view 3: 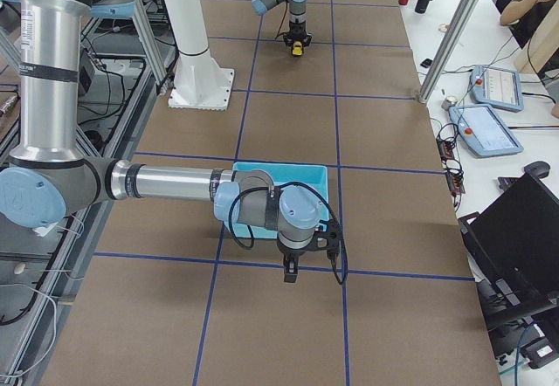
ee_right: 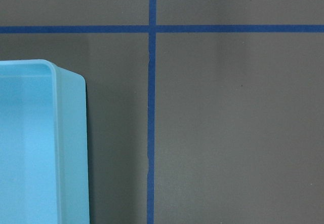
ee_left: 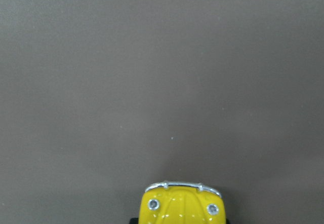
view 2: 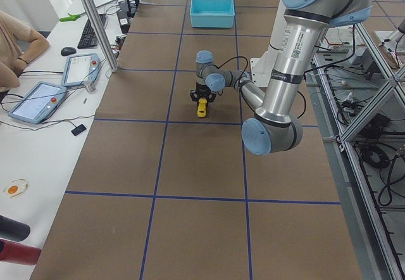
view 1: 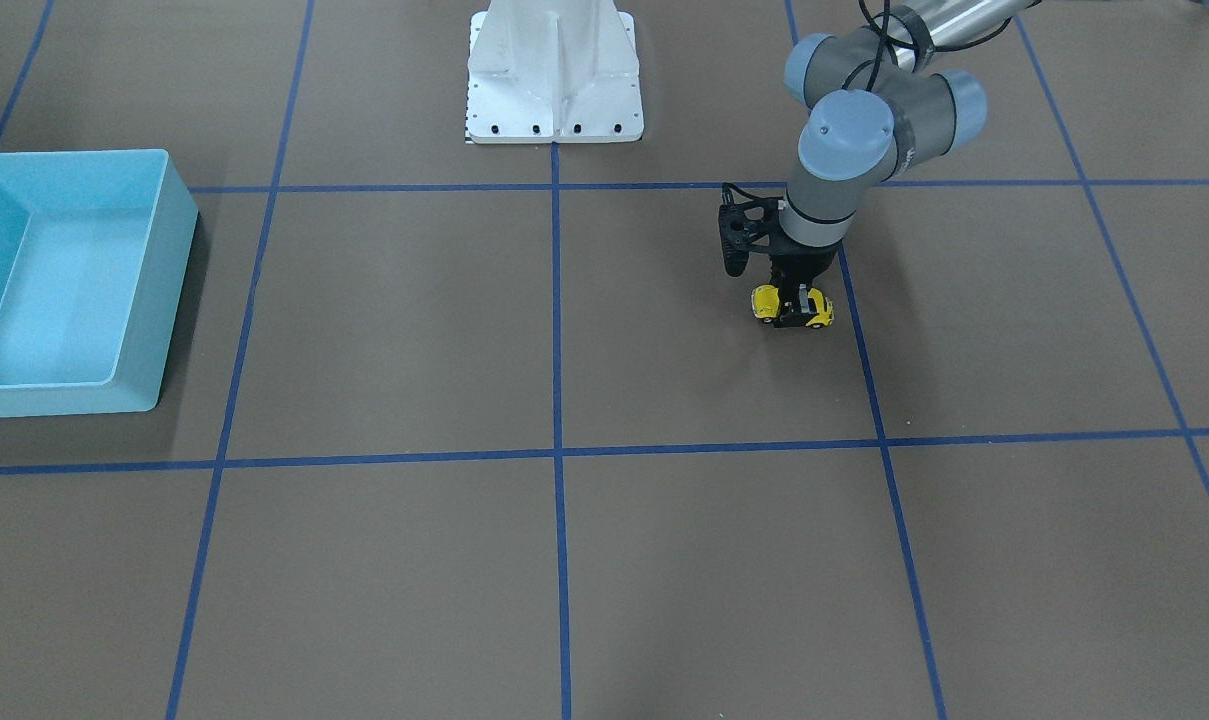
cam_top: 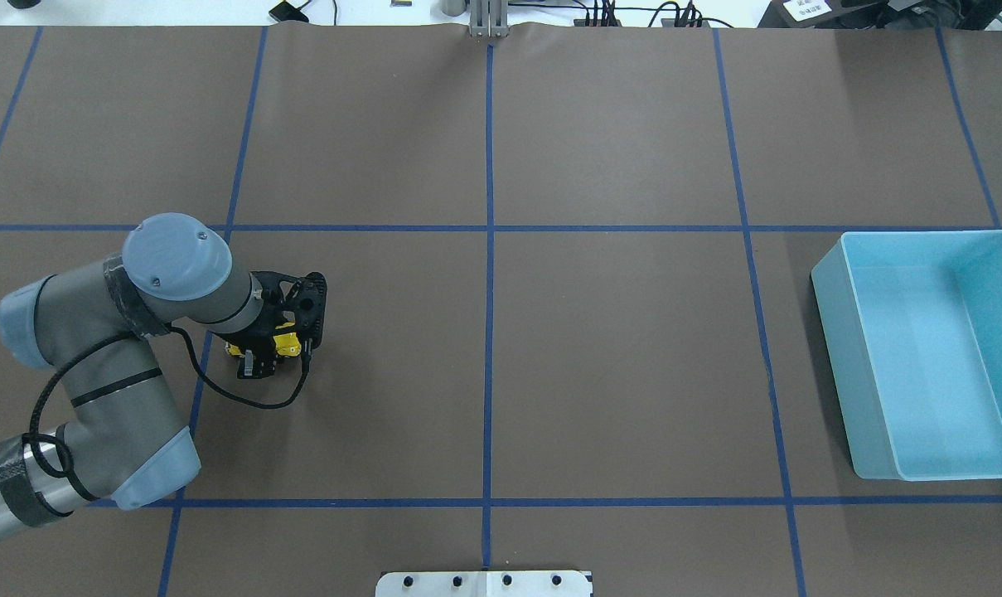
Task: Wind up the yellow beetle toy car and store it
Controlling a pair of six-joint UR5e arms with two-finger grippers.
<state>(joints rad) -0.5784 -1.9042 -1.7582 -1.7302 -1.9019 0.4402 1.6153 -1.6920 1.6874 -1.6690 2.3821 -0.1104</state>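
Now car (view 1: 765, 302) noses toward bin (view 1: 172, 300).

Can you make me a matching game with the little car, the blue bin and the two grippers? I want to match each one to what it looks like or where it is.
Things:
1. car
2. bin
3. left gripper
4. right gripper

Matches:
A. light blue and empty
B. over the table, next to the bin
C. closed on the car
D. yellow with a silver bumper

Right pairs: 1-D, 2-A, 3-C, 4-B.
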